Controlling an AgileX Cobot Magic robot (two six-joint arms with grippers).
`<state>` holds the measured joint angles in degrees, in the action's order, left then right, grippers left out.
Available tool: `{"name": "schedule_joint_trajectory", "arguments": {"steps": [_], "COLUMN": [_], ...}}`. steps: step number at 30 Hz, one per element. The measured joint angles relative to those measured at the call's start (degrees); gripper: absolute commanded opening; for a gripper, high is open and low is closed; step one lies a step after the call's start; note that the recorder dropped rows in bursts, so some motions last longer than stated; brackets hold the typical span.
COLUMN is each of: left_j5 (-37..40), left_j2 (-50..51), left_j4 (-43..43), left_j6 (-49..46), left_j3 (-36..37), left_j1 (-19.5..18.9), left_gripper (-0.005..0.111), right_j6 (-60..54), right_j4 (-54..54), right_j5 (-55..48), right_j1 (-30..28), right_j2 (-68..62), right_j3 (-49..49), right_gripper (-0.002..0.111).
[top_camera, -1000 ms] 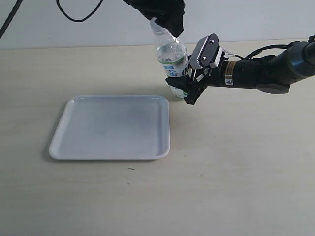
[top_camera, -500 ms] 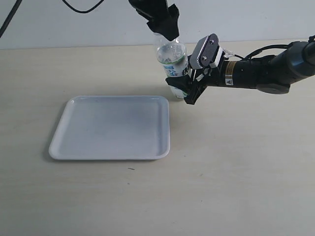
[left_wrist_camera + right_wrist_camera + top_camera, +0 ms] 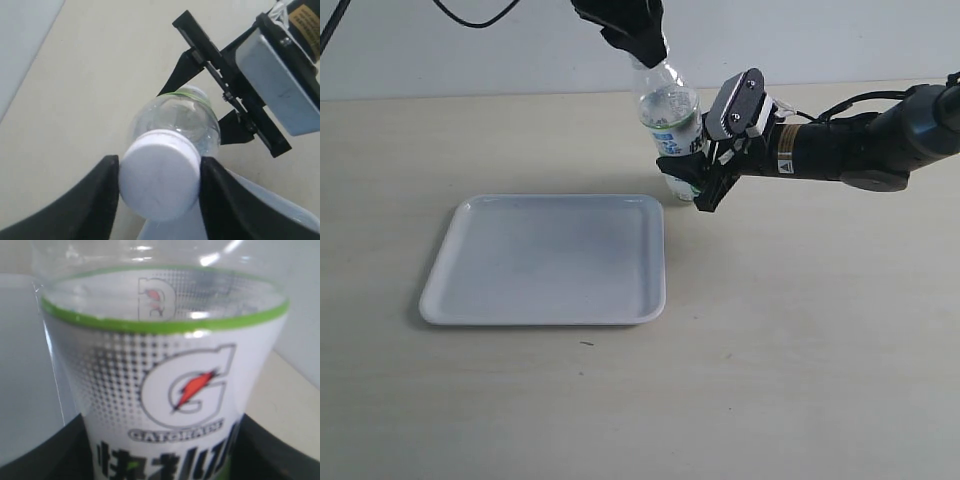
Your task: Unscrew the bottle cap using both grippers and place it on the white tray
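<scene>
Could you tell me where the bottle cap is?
The bottle cap tops the Gatorade bottle between the left gripper's fingers, beyond the white tray's far right corner in the exterior view.

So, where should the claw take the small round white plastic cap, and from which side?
Pinch the small round white plastic cap by its side wall, coming from above: the clear plastic bottle stands nearly upright, so the cap's flat top faces up.

Label (image 3: 125, 365) on bottle (image 3: 150, 255): large outlined "G" with orange-red lightning bolt, "GATORADE" printed beneath in small capitals (slightly blurred). Bold dark characters below, cut off at frame edge, not readable. Second G logo seen reversed through clear plastic above green band. Small sticker (image 3: 785, 164) on right arm (image 3: 840, 150): triangle sign made out, text too small.
</scene>
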<state>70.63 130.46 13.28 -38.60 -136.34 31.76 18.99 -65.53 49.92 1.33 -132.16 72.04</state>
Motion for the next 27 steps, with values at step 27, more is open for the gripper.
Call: {"name": "schedule_joint_trajectory", "arguments": {"steps": [27], "left_j5": [0.4], "left_j2": [0.0], "left_j4": [-0.3], "left_j6": [40.3], "left_j3": [0.0], "left_j1": [0.0], "left_gripper": [0.0], "right_j6": [0.1], "right_j4": [0.0], "right_j5": [0.2], "right_j1": [0.0], "right_j2": [0.0], "right_j3": [0.0], "right_gripper": [0.0]}}
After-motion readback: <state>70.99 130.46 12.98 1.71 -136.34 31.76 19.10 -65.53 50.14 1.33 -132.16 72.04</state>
